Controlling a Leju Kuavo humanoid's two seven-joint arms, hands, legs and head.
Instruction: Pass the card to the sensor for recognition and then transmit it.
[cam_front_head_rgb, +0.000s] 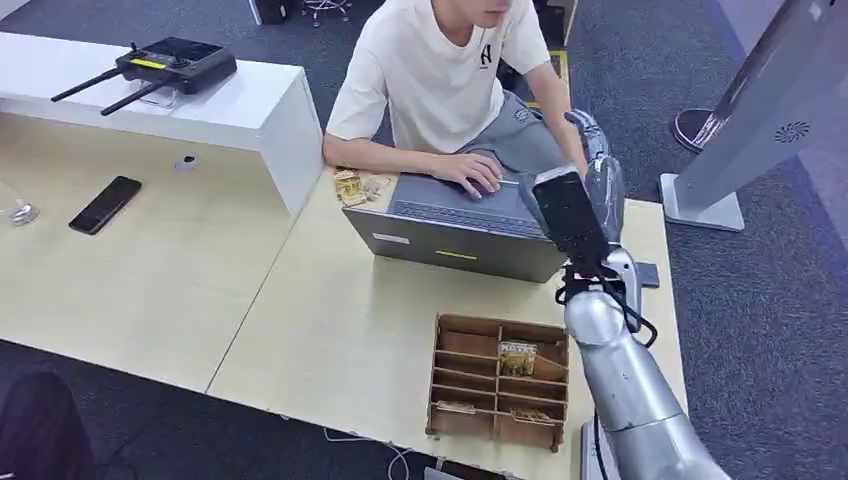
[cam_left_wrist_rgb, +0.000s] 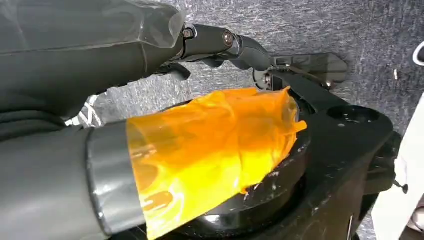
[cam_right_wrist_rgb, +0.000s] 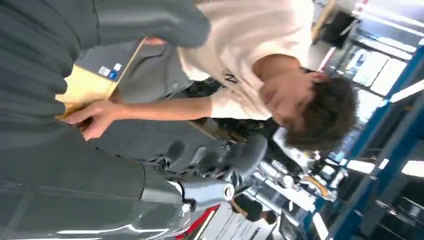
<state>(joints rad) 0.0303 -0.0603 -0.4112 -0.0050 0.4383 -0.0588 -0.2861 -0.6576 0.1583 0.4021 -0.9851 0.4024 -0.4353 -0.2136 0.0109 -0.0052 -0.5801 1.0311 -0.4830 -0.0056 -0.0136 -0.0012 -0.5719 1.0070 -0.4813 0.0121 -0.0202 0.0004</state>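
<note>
- The card (cam_front_head_rgb: 517, 357) is standing upright in a compartment of the wooden rack (cam_front_head_rgb: 497, 380), which is sitting at the near edge of the tabletop (cam_front_head_rgb: 330, 330), toward its right corner. It is looking like thin printed card stock, yellow-brown, rectangular. Flatter pieces are lying in the rack's lower slots.
- The rack is showing as thin brown board, cut into open-topped slots with straight dividers.
- The right robot hand (cam_front_head_rgb: 592, 150) is reaching high over the far right part of the tabletop, just beyond the laptop (cam_front_head_rgb: 450, 235), close to the person (cam_front_head_rgb: 440, 80). I cannot tell whether its fingers are apart or pinching a card; nothing between them is showing clearly.
- The left robot hand (cam_left_wrist_rgb: 100, 55) is hanging over the carpeted floor with thumb and fingers apart, carrying nothing; glossy orange tape is wrapping its thumb.
- Judging the step: the arm seems to be presenting or handing across rather than picking, though this is uncertain.
- A small dark flat pad (cam_front_head_rgb: 648, 275) is lying at the tabletop's right edge; it may be the sensor, but I cannot tell.
- The next move is likely calling for a flat, steady presentation of a thin, slippery card, with a light pinch at its edge.
- The tabletop is looking like smooth pale wood laminate; the laptop is matte grey.
</note>
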